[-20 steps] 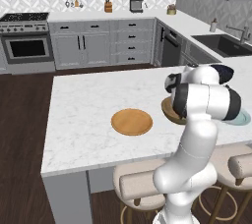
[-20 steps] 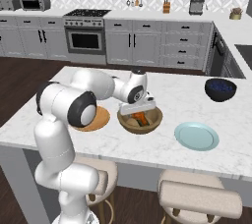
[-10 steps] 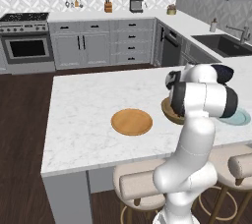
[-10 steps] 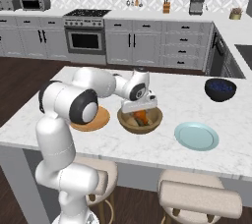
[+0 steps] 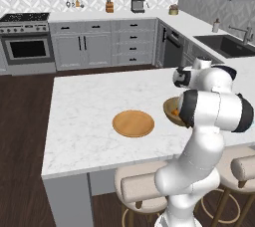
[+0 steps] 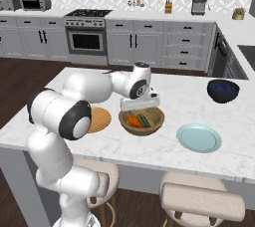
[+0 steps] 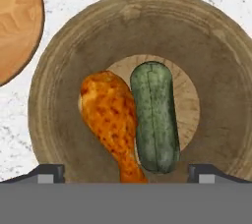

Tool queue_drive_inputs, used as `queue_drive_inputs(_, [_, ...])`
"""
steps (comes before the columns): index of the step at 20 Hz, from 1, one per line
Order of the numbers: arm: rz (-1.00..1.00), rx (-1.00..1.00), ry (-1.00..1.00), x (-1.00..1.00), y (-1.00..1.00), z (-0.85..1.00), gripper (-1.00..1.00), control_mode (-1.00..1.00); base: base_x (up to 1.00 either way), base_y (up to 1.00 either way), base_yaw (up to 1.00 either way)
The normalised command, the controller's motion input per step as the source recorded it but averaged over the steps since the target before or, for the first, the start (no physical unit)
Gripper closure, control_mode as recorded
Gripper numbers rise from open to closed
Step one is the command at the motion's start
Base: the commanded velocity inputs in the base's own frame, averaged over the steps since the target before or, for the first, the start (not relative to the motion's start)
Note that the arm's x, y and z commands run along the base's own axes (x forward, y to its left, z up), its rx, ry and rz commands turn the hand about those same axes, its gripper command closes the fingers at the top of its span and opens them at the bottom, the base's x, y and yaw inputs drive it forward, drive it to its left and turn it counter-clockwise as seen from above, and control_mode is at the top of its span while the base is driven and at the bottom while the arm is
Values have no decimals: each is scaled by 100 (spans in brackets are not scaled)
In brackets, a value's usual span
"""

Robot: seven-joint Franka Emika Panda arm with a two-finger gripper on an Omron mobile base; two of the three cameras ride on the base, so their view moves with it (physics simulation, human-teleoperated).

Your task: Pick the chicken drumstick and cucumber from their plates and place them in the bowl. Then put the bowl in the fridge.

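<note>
- The gripper (image 7: 126, 171) hangs just above the wooden bowl (image 7: 59, 70), its jaws spread wide and holding nothing.
- The chicken drumstick (image 7: 112, 120) and the cucumber (image 7: 154, 115) lie side by side, touching, on the bowl's floor.
- The bowl stands on the marble island counter (image 6: 169, 91) between the tan wooden plate (image 5: 133, 123) and the pale blue-green plate (image 6: 199, 138).
- A dark blue bowl (image 6: 222, 90) sits farther back on the counter.

The bowl (image 7: 59, 85) is showing olive-brown wood, paler at its base. The chicken drumstick (image 7: 112, 120) is presenting mottled glossy orange-brown; the cucumber (image 7: 154, 117) dark speckled green. The wooden plate (image 5: 133, 123) is appearing tan, the second plate (image 6: 199, 138) pale blue-green.
</note>
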Motion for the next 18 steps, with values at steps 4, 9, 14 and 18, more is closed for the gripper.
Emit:
queue_drive_inputs(4, [-44,1,3,-33,0,50,-100,-100,0,0,0])
queue_drive_inputs(9, [-56,1,9,-44,-14,25,-100,-100,0,0,0])
queue_drive_inputs(14, [-62,4,14,-48,-27,2,-100,-100,0,0,0])
queue_drive_inputs(18, [-60,14,1,-39,-43,0,-100,-100,0,0,0])
